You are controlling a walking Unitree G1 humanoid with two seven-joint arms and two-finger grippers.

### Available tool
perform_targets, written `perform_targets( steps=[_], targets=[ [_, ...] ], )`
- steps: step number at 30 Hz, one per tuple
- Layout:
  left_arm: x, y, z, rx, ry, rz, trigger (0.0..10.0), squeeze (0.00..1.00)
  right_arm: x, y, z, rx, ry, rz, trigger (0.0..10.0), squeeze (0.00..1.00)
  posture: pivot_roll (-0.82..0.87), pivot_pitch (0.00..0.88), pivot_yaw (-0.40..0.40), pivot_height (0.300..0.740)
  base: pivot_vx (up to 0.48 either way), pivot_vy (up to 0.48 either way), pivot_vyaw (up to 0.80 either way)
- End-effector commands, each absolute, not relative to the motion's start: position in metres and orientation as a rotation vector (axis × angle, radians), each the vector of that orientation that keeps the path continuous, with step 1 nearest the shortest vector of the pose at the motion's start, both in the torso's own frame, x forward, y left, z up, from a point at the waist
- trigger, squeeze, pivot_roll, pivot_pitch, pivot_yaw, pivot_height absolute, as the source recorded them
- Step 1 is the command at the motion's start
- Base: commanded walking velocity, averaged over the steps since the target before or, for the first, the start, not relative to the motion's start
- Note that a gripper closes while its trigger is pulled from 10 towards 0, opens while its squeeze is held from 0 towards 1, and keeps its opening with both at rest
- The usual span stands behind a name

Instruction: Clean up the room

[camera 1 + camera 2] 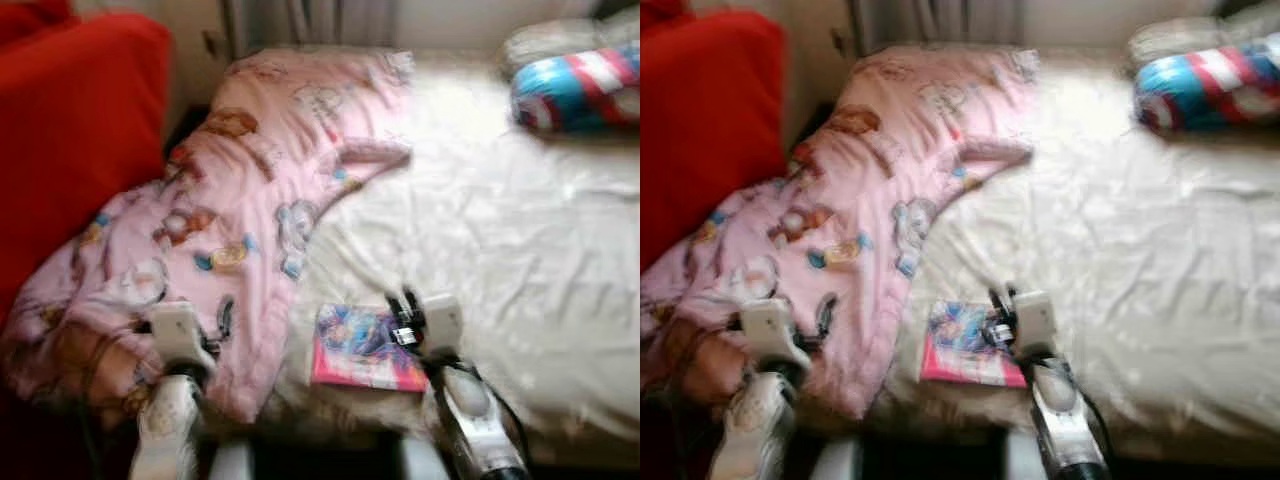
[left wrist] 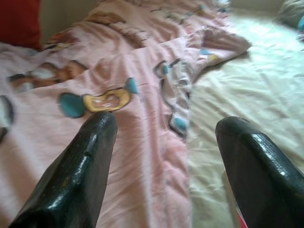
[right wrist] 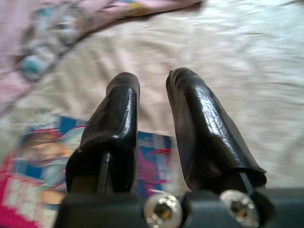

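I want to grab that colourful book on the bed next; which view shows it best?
Left eye view: the book lies whole on the white sheet beside the pink blanket. Right eye view matches. Right wrist view shows it close but partly behind the right gripper.

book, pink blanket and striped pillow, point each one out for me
book (image 1: 355, 350): left eye view, on the middle of its cover.
pink blanket (image 1: 250, 170): left eye view, on its spread upper part.
striped pillow (image 1: 580, 88): left eye view, on its blue and red middle.
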State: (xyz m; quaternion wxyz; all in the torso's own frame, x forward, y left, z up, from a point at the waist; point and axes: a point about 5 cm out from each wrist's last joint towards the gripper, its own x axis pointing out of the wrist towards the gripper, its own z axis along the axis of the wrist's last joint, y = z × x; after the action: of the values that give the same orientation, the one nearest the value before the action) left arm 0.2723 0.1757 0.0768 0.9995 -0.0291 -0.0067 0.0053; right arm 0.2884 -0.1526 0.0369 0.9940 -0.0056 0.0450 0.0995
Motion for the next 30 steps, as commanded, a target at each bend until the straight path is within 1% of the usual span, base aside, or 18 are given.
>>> perform_targets(
  steps=[1, 5, 14, 18, 20, 22, 26, 27, 28, 29, 30],
  targets=[
    [0.268, 0.186, 0.074, -0.041, -0.001, 0.038, 10.0, 0.00, 0.289, -0.142, 0.037, 0.001, 0.092, 0.224, 10.0, 0.00, -0.03, 0.117, -0.027, 0.601, 0.000, 0.000, 0.00],
    [0.268, 0.186, 0.074, -0.040, -0.001, 0.034, 10.0, 0.00, 0.288, -0.143, 0.033, -0.008, 0.113, 0.215, 10.0, 0.00, -0.03, 0.120, -0.027, 0.601, 0.000, 0.000, 0.00],
    [0.267, 0.183, 0.073, -0.041, 0.003, 0.025, 10.0, 0.00, 0.280, -0.151, 0.014, -0.082, 0.228, 0.187, 10.0, 0.00, -0.03, 0.128, -0.026, 0.601, 0.000, 0.000, 0.00],
    [0.266, 0.182, 0.073, -0.039, 0.007, 0.020, 10.0, 0.00, 0.277, -0.152, 0.005, -0.079, 0.280, 0.187, 10.0, 0.00, -0.03, 0.133, -0.024, 0.601, 0.000, 0.000, 0.00],
    [0.265, 0.181, 0.073, -0.038, 0.007, 0.019, 10.0, 0.00, 0.276, -0.152, 0.003, -0.058, 0.296, 0.182, 10.0, 0.00, -0.03, 0.137, -0.023, 0.601, 0.000, 0.000, 0.00],
    [0.264, 0.182, 0.071, -0.035, 0.013, 0.017, 10.0, 0.00, 0.274, -0.154, -0.004, 0.081, 0.345, 0.091, 10.0, 0.00, -0.02, 0.142, -0.021, 0.601, 0.000, 0.000, 0.00],
    [0.262, 0.183, 0.069, -0.031, 0.020, 0.017, 10.0, 0.00, 0.274, -0.159, -0.008, 0.186, 0.368, -0.007, 10.0, 0.00, -0.02, 0.148, -0.016, 0.601, 0.000, 0.000, 0.00],
    [0.262, 0.183, 0.069, -0.030, 0.021, 0.017, 10.0, 0.00, 0.274, -0.160, -0.008, 0.215, 0.367, -0.032, 10.0, 0.07, -0.01, 0.150, -0.016, 0.601, 0.000, 0.000, 0.00],
    [0.262, 0.184, 0.069, -0.028, 0.021, 0.017, 10.0, 0.00, 0.275, -0.162, -0.008, 0.240, 0.367, -0.057, 10.0, 0.95, -0.01, 0.152, -0.014, 0.601, 0.000, 0.000, 0.00],
    [0.262, 0.184, 0.069, -0.028, 0.021, 0.017, 10.0, 0.00, 0.275, -0.162, -0.008, 0.240, 0.367, -0.057, 10.0, 0.95, -0.01, 0.152, -0.014, 0.601, 0.000, 0.000, 0.00],
    [0.261, 0.184, 0.069, -0.028, 0.022, 0.017, 10.0, 0.00, 0.275, -0.162, -0.008, 0.251, 0.367, -0.063, 10.0, 1.00, -0.01, 0.155, -0.012, 0.601, 0.000, 0.000, 0.00]
  ],
)
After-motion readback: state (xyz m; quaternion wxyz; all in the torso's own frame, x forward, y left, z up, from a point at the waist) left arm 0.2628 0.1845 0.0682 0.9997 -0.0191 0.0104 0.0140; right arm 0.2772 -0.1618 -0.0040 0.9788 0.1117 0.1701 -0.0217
